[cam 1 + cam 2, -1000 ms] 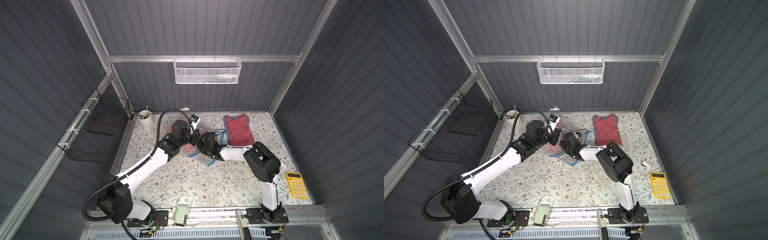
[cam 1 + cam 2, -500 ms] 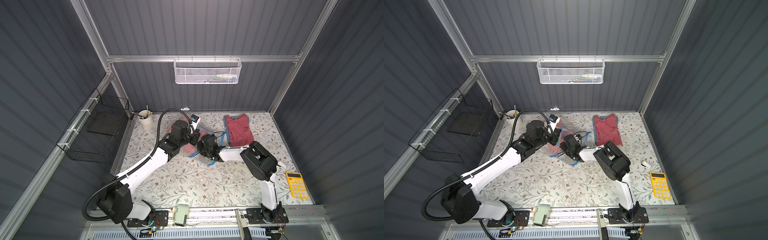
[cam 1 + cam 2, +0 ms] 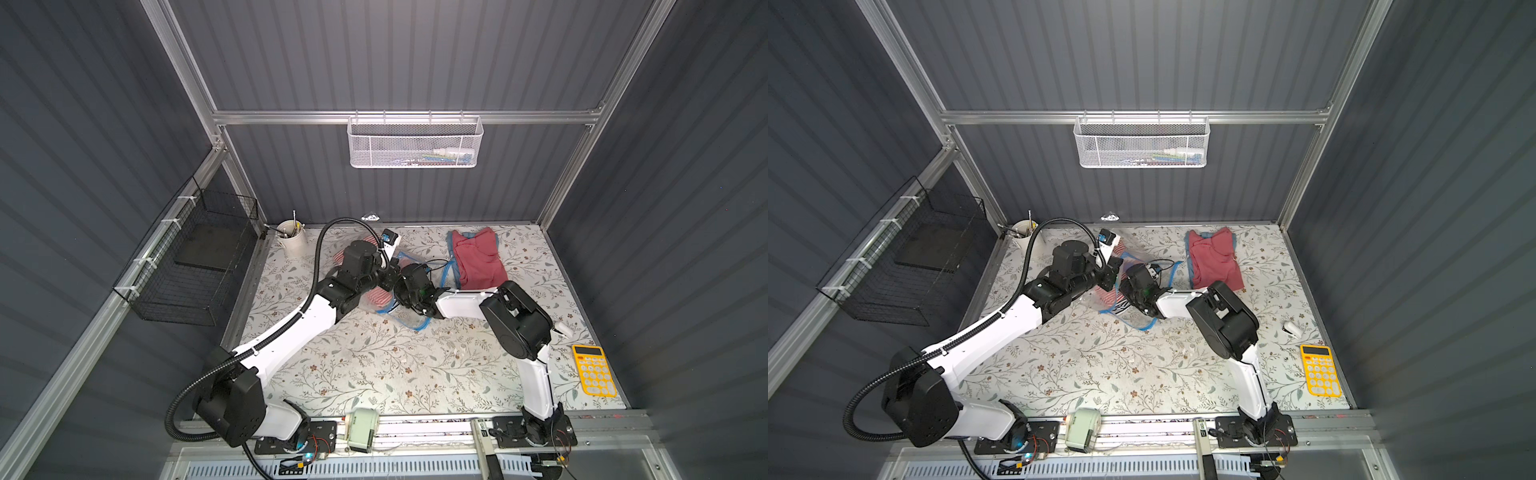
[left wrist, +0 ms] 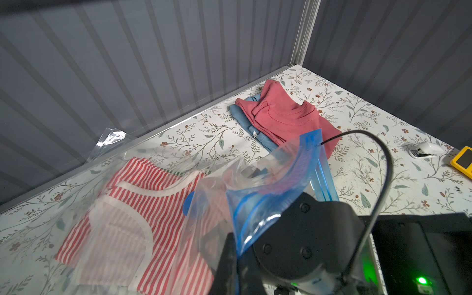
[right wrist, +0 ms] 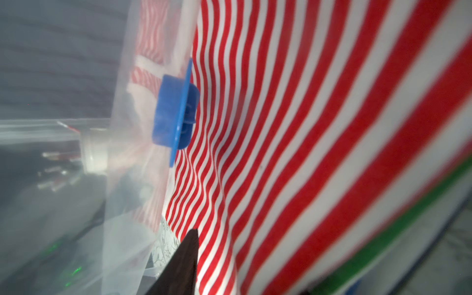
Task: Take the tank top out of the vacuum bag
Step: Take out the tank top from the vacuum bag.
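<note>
We see the tank top (image 4: 122, 219) wholly inside the bag (image 4: 212, 189), far centre; none of it is out yet. Our left gripper (image 3: 387, 279) pinches the bag's zip edge (image 4: 310, 153), while our right gripper (image 3: 393, 296) reaches inside, its fingers part open.

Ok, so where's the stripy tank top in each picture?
Top view: tank top mid-table, where the two arms meet.
Top view: same spot.
Left wrist view: under clear plastic, beside the blue valve cap.
Right wrist view: fills most of the picture, beside that cap.
Shared landmark: the vacuum bag around it.
</note>
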